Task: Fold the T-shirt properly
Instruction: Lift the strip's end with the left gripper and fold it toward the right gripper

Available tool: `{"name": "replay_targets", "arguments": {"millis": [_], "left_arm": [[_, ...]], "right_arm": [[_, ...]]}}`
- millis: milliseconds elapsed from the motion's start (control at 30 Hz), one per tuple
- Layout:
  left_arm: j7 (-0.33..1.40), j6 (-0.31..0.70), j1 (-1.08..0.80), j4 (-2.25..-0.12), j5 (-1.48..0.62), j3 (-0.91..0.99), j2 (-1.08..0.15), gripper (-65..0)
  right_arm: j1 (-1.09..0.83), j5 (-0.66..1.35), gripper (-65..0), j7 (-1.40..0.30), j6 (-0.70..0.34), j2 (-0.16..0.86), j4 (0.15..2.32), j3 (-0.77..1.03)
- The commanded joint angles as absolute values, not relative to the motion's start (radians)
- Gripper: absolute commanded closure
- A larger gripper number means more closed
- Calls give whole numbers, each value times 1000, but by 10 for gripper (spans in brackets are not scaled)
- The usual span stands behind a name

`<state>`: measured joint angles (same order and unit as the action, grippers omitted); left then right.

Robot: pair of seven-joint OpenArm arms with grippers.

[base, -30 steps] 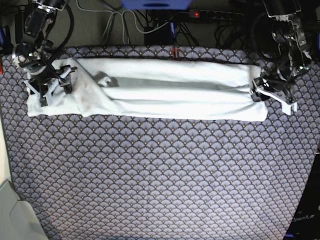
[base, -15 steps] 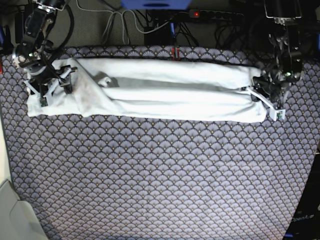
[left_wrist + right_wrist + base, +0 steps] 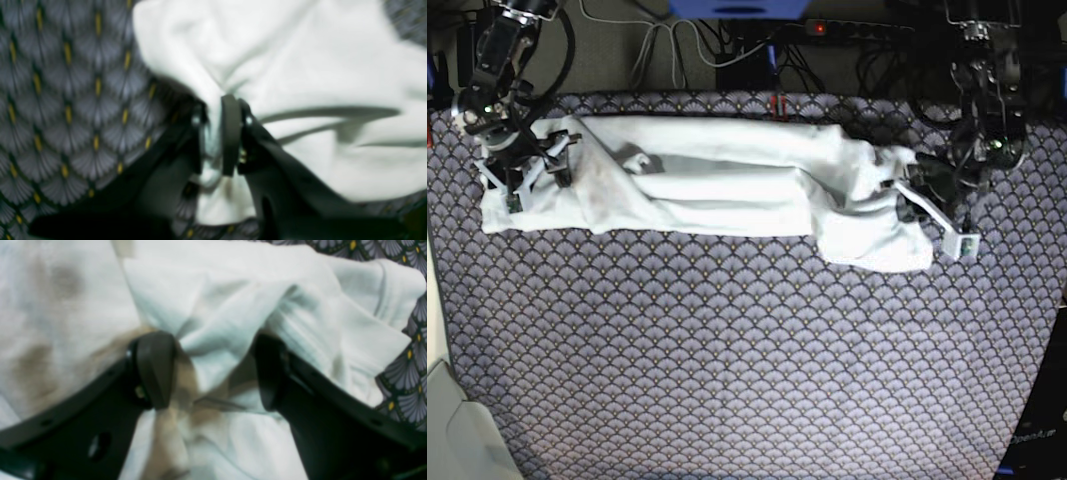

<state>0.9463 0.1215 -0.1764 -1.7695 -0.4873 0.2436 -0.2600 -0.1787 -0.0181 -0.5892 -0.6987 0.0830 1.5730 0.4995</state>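
T-shirt (image 3: 727,190) lies as long folded strip across patterned cloth (image 3: 727,370) on counter, far side. Left claw (image 3: 215,133) clenched on bunched fabric at shirt's end. Right claw (image 3: 213,370) spread wide, pads w/ fabric between, other end.

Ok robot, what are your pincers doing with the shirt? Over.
Left pincer shut on the T-shirt, that end bunched. Right pincer open, straddling a fold at the other end. Nothing on the cloth in the way.

White T-shirt (image 3: 727,180), a long folded strip across the patterned cloth, one end bunched.
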Motion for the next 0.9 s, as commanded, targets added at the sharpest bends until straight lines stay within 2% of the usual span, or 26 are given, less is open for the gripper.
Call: {"name": "replay_targets", "arguments": {"millis": [0,200,367,533,733,867], "left_arm": [[955,130,-163,-1816,-486,246,-252,-4],[1092,130,-125,-1917,-392,232,-162,-4],[1116,128,-120,-1956,-239,102,-130,-4],[1118,13,-125,-1969,-45,-67,-84,-4],[1119,-110,-120,-1968,84,-291,-54,-4],[1118,-134,-120,-1959,189,-383,5,-4]], "right_arm": [[-177,-19,-365,-591,-698,93,1587,499],[-176,-19,-365,-591,-698,93,1589,503],[-177,-21,-365,-591,-698,104,1589,501],[-179,-21,-365,-591,-698,107,1589,504],[-180,-21,-365,-591,-698,114,1589,503],[-180,-21,-365,-591,-698,119,1589,501]]}}
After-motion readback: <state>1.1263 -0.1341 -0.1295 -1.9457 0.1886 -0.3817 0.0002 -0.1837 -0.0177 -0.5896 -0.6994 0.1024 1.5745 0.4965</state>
